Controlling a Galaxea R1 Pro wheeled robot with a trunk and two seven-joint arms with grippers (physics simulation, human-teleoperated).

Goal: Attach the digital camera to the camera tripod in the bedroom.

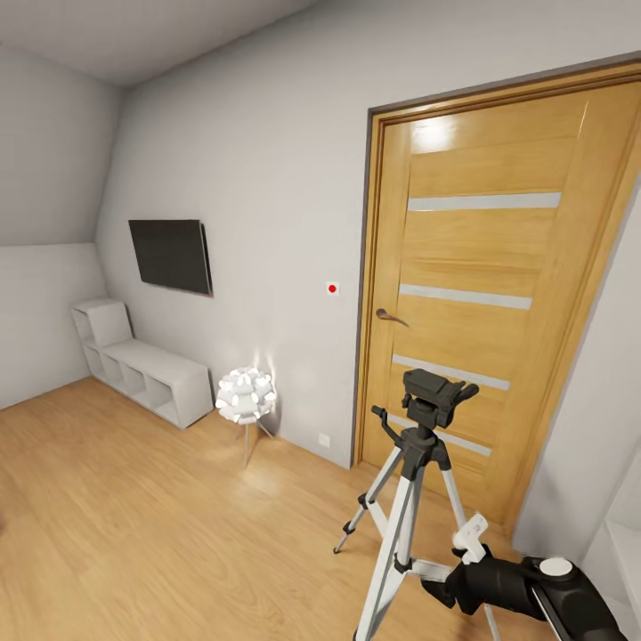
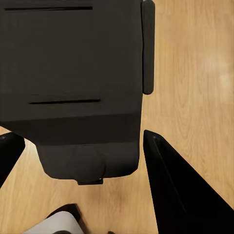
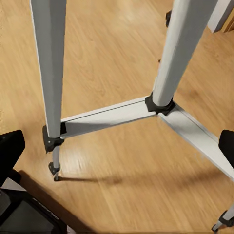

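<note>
The camera tripod [image 1: 412, 481] stands on the wood floor in front of the door, its black pan head [image 1: 434, 394] bare on top. My right gripper [image 1: 469, 545] hangs low beside the legs and is open, with nothing between its fingers [image 3: 10, 151]. The right wrist view looks at two silver legs [image 3: 48, 63] and a cross brace [image 3: 107, 117]. In the left wrist view a large black boxy shape [image 2: 73, 73] with a rounded stub lies at the left gripper [image 2: 84, 139]. I cannot tell whether this is the digital camera, but it is held.
A wooden door [image 1: 499, 294] is right behind the tripod, with a grey wall at the right. Along the left wall are a wall TV [image 1: 169, 255], a low white shelf [image 1: 147, 369] and a small white ball lamp [image 1: 245, 396]. Light wood floor [image 1: 133, 507] spreads out to the left.
</note>
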